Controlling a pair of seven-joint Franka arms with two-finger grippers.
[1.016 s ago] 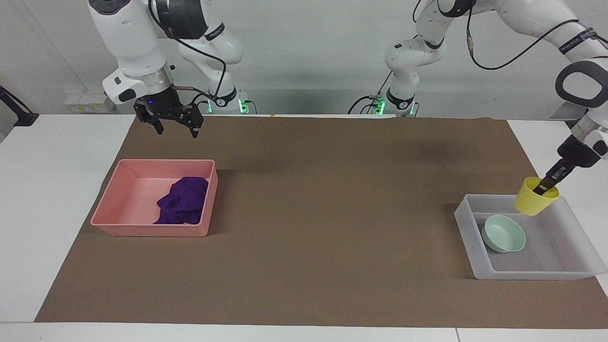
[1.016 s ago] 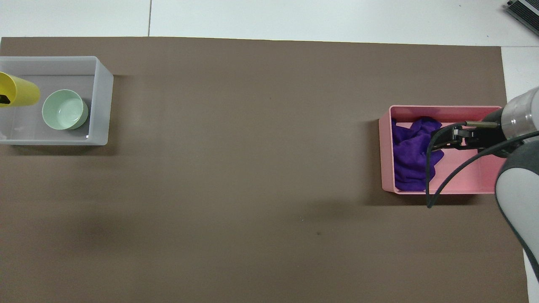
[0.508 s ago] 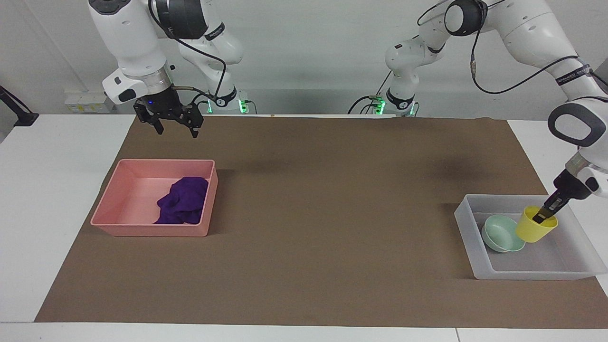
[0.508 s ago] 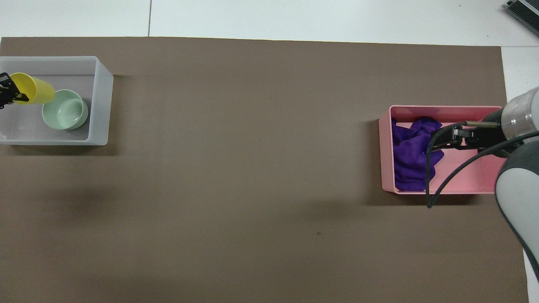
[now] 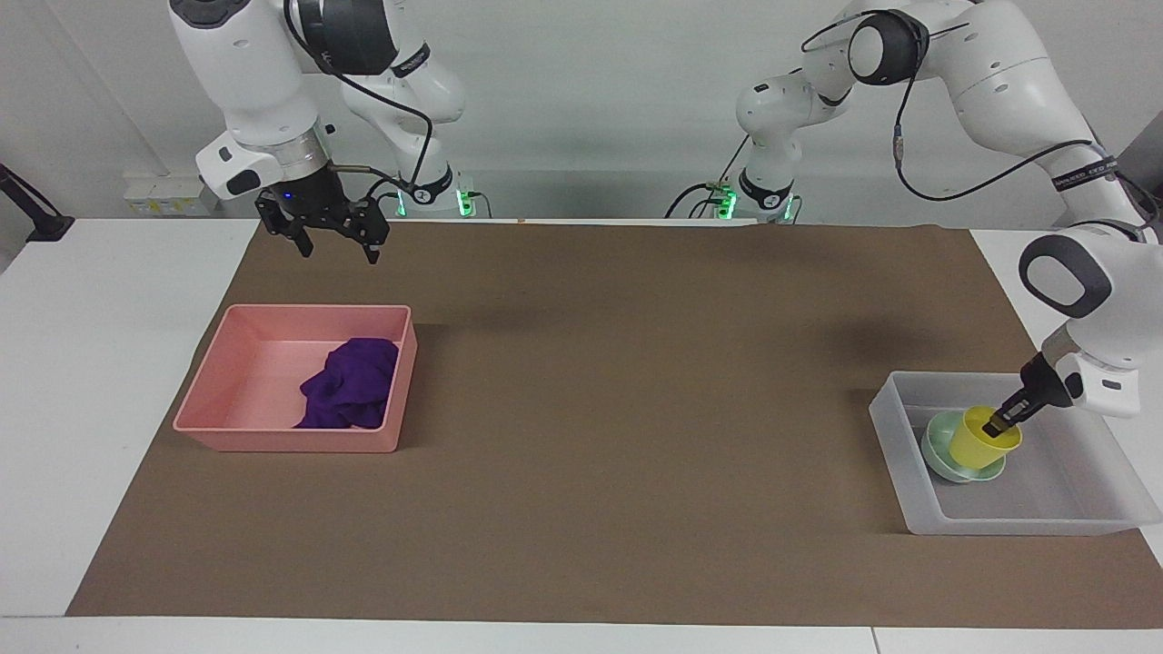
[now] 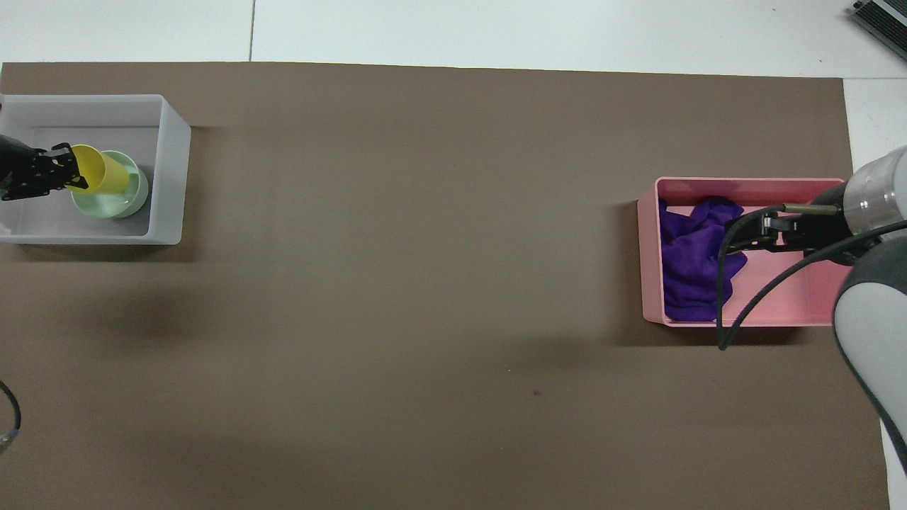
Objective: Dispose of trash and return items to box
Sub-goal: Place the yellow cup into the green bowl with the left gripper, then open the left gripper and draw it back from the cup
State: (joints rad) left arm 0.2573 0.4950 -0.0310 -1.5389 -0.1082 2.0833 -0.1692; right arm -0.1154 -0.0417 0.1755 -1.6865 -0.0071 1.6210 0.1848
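White walls stand around a worktop [image 5: 109,381] covered by a brown mat [image 5: 600,427]. At the left arm's end, the left hand [image 5: 1003,420] is clamped on the rim of the yellow cup [image 5: 983,440], which it holds tilted in the green bowl [image 5: 945,460] inside the box [image 5: 909,509]. To finish well, I think the cup should go down until it rests level, and only then be let go, so it does not tip. The box walls are near; rising straight up looks safest. The right hand [image 5: 332,238] waits, fingers apart, over the pink tub [image 5: 273,440], where the rag [image 5: 350,394] lies.
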